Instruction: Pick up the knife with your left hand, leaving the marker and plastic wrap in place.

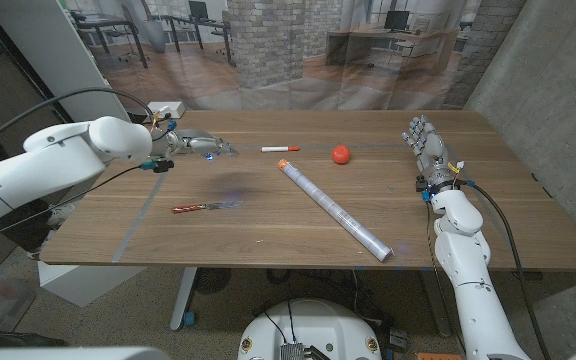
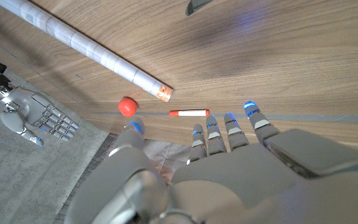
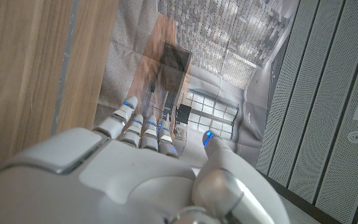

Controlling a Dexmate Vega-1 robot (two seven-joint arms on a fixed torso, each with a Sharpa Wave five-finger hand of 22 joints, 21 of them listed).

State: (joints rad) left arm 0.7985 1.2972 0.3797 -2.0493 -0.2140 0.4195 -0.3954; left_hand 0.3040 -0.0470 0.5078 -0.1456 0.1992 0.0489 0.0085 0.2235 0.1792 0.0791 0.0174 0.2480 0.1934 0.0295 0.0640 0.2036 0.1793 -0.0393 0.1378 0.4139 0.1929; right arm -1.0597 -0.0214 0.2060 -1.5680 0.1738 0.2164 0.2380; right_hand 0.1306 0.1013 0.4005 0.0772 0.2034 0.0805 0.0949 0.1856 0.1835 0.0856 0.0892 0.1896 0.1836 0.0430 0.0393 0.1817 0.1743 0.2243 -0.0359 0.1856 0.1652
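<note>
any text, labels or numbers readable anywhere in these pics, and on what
None can be read.
Plastic wrap roll: faint grey print along the tube, too small and blurred to read.
Marker: no legible label.
Knife: no marking visible.

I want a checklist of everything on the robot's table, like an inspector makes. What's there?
Surface: wooden table, brown, with a pale streak along its left part.
Job's things: knife with a red handle lies near the front left, untouched; marker lies near the far edge; plastic wrap, a long roll, lies slanted across the middle.
Clutter: small red ball beside the marker.
Hands: left hand is above the far left of the table, holding nothing; right hand is at the right side, fingers apart, holding nothing.
Cables: black cable along the right arm; more on the left arm.
Surroundings: brick-room backdrop behind the table, grey wall on the right.
</note>
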